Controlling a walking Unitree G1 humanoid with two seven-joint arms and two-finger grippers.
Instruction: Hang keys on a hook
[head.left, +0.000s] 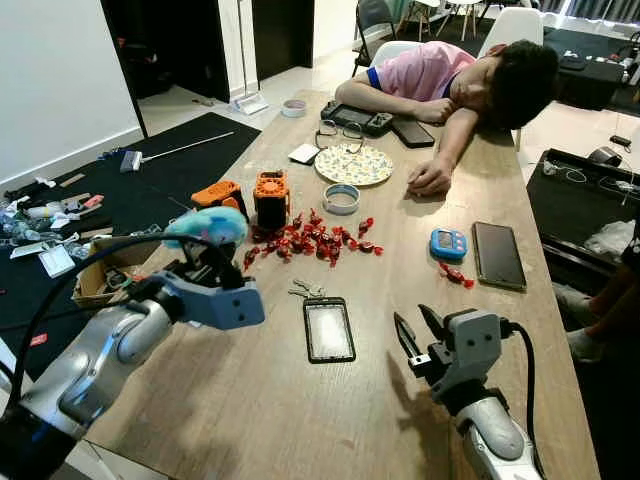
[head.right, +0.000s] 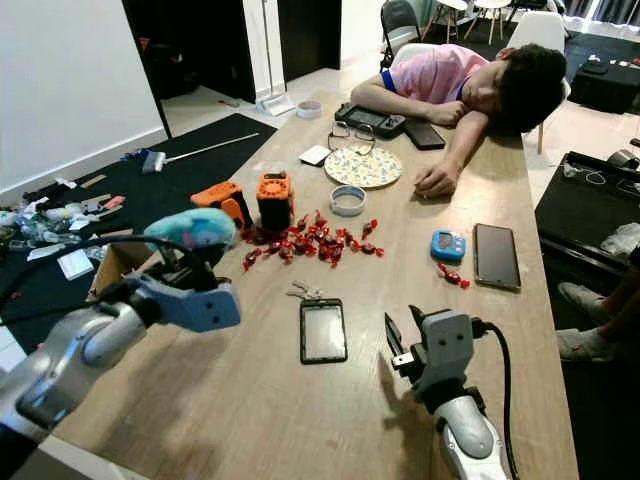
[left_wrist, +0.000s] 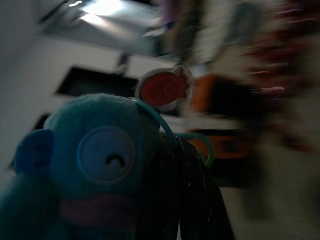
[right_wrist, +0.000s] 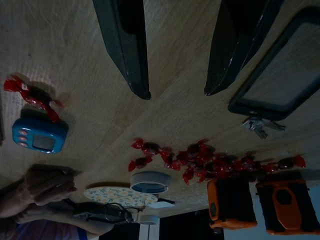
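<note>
Nearest, low on the left: silver left arm with blue wrist block, left gripper (head.left: 210, 262) raised above the tabletop edge, black fingers clamped on a fluffy turquoise plush toy (head.left: 205, 226) with a stitched round eye, thin teal loop showing beside the fingers in the left wrist view

Low on the right: right gripper (head.left: 418, 330) hovering over bare wood, two long black fingers spread apart, holding nothing

Underneath, long pale wooden tabletop (head.left: 250, 400) running away from the camera

At the far end, person in a pink shirt (head.left: 450, 75) slumped over the tabletop, head on one arm, one hand (head.left: 430, 178) lying flat near a round floral plate (head.left: 354, 164)

Mid-table, two orange-and-black blocky devices (head.left: 250, 197) side by side, with a scatter of red-wrapped candies (head.left: 315, 238) just in front of them

Between the grippers, black rectangular phone case (head.left: 329, 329) lying flat; farther right, dark smartphone (head.left: 497, 254) face up, small blue digital timer (head.left: 448, 243) just beside it

Small bunch of silver keys (head.left: 306, 290) flat on the tabletop, just beyond the phone case's far end, touched by neither gripper

Grey roll of tape (head.left: 341, 198) between plate and candies
</note>
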